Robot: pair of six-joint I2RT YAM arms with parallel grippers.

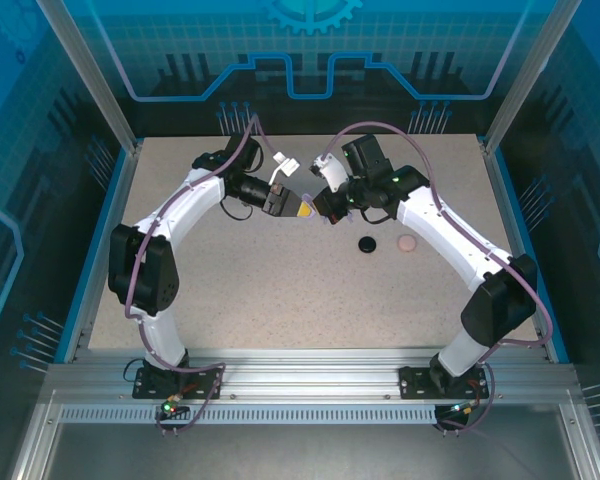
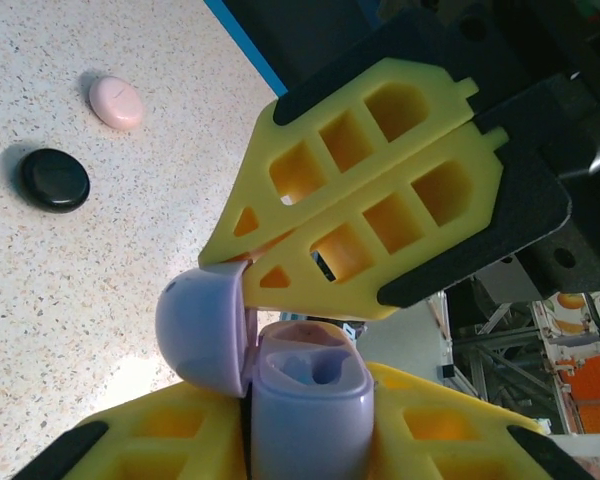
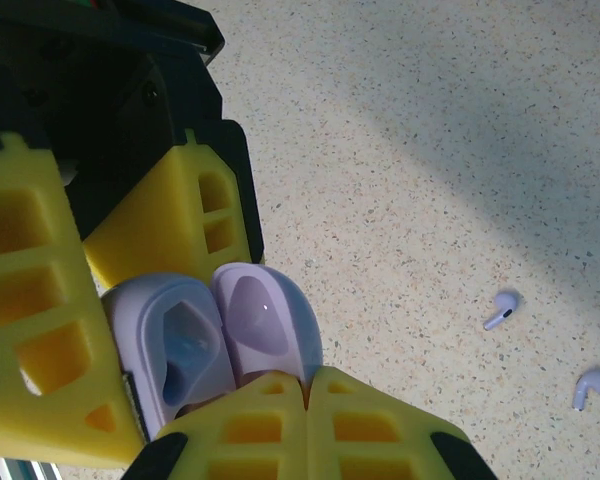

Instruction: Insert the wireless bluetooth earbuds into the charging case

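The left gripper (image 1: 302, 208) is clamping an open, rounded lavender plastic charging case (image 2: 310, 410); the right gripper (image 3: 308, 385), fingers closed together, is touching its lid (image 3: 265, 320).

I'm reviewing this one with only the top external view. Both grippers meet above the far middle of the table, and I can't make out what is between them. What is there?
Observer: The left gripper is clamped on a small lavender plastic charging case, whose domed lid is swung open.
Operator: I see no earbuds from up here. Where are they?
Observer: Two tiny lavender stemmed earbuds lie apart from each other on the speckled table, outside the case.
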